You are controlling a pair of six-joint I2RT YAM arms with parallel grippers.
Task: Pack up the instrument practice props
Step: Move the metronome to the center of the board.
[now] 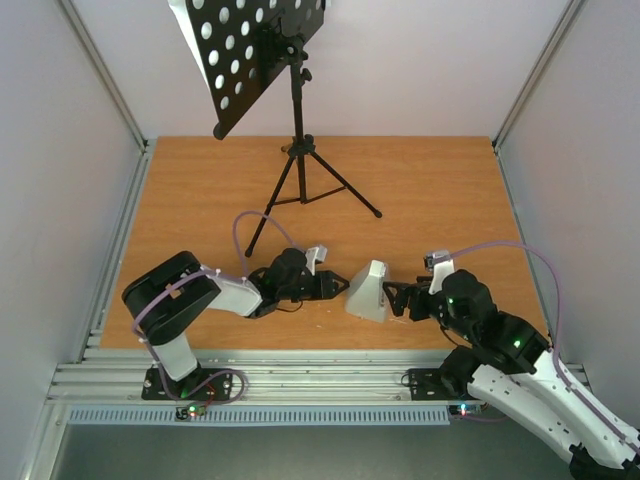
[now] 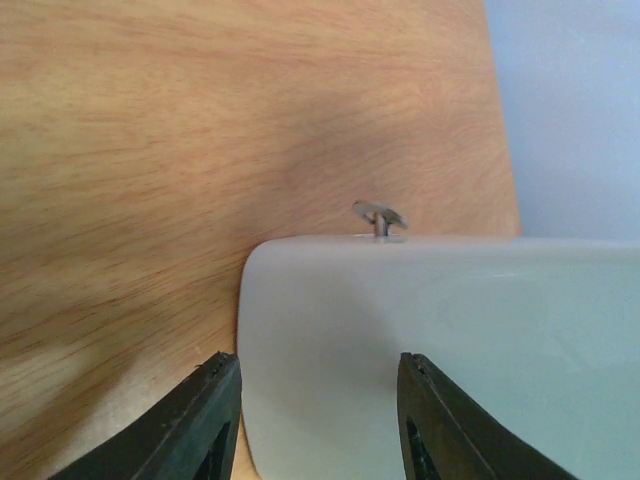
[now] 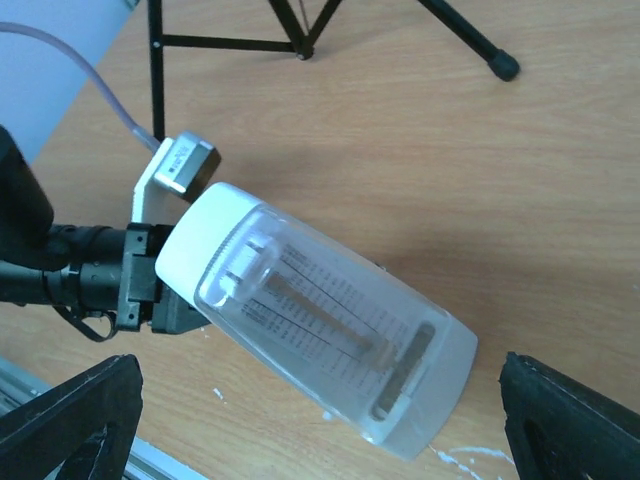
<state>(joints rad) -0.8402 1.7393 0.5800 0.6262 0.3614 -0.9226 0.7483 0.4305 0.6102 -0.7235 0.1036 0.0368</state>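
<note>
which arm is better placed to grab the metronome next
Probably the left: the left fingers are open just short of the metronome. The right fingers are open too, but it lies farther from them.

Robotics lab test cell, evidenced by wooden tabletop (image 1: 430,180) walled with plain white panels (image 1: 60,200), aluminium corner posts (image 1: 105,75), and robot arms (image 1: 185,300) bolted onto slotted rail (image 1: 320,380).

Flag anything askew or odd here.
The music stand desk sits cocked at a slant on its post, and the white sheet sticks out past its left edge. Small white flecks mark the table beside the metronome. Nothing else stands out.
</note>
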